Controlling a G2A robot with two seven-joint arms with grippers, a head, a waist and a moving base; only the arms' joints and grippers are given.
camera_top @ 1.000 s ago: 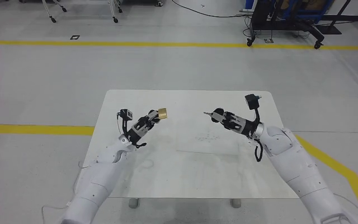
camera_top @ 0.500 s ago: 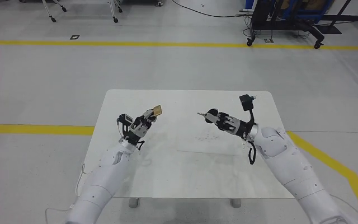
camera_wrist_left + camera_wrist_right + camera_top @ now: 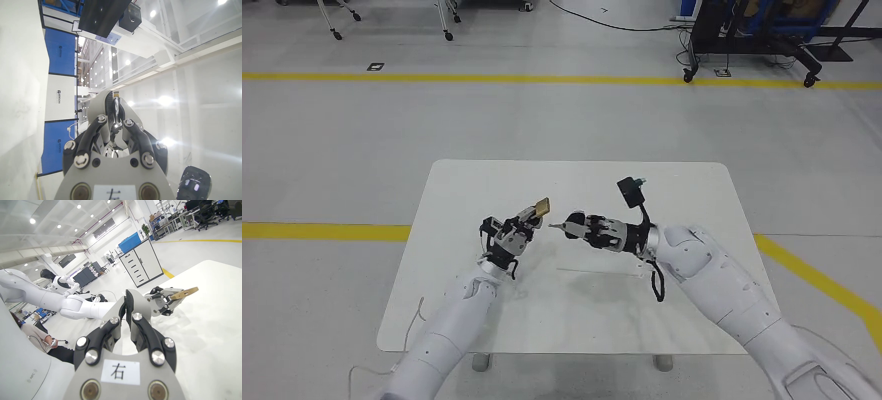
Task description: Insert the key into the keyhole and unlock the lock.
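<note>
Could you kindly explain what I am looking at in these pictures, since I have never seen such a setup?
This is a two-armed robot at a white table. One picture looks down from above its arms; the other two come from cameras on its wrists. The left gripper is shut on a brass lock, gripping its metal loop. The right gripper is shut on a small key, its tip pointing toward the lock, close but apparently not touching. Both are held above the table.

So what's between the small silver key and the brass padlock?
Nothing: in the top view a short bare gap separates the small silver key from the brass padlock, with white table beneath.
</note>
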